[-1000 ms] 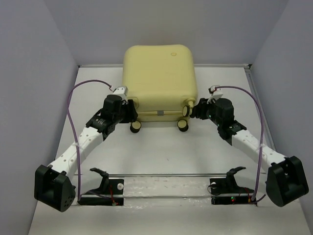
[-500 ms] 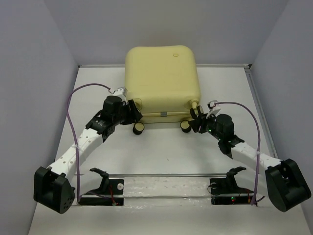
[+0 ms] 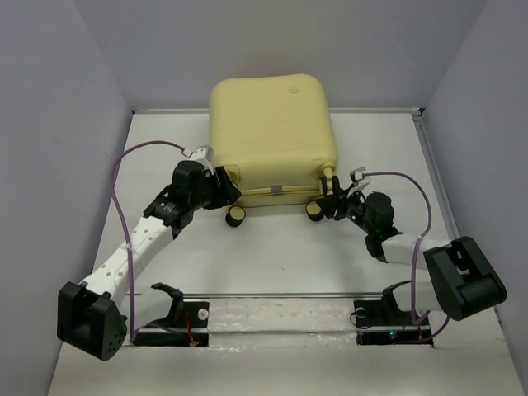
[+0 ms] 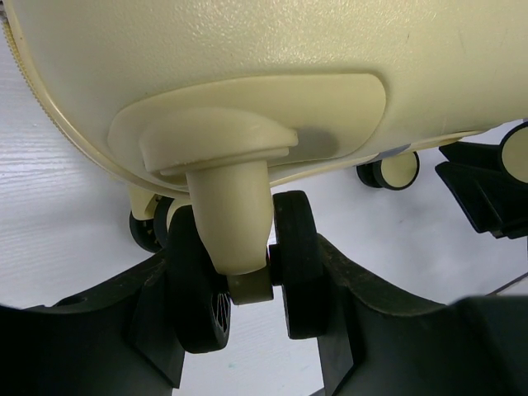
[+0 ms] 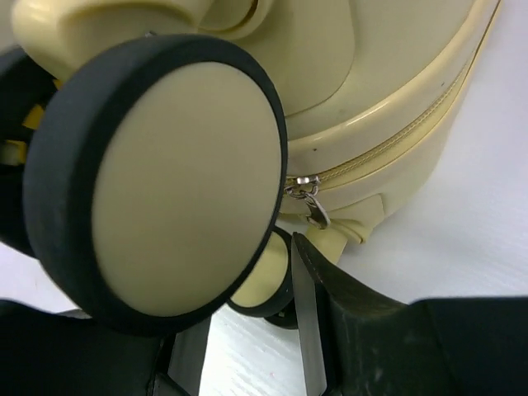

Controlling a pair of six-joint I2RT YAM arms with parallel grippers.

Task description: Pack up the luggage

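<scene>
Resting closed on the table (image 3: 272, 264) at its far middle, the luggage (image 3: 271, 124) points its wheeled end at the arms. Left gripper (image 3: 224, 190) clamps a left-corner wheel (image 4: 297, 256), one finger pressed to each side. Right gripper (image 3: 332, 205) sits at a right-corner wheel (image 5: 165, 190), which lies in front of its left finger; it is not gripped.

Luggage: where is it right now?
Top view: the luggage sits far centre on the table, wheels on its near edge, left gripper and right gripper at those corners.
</scene>
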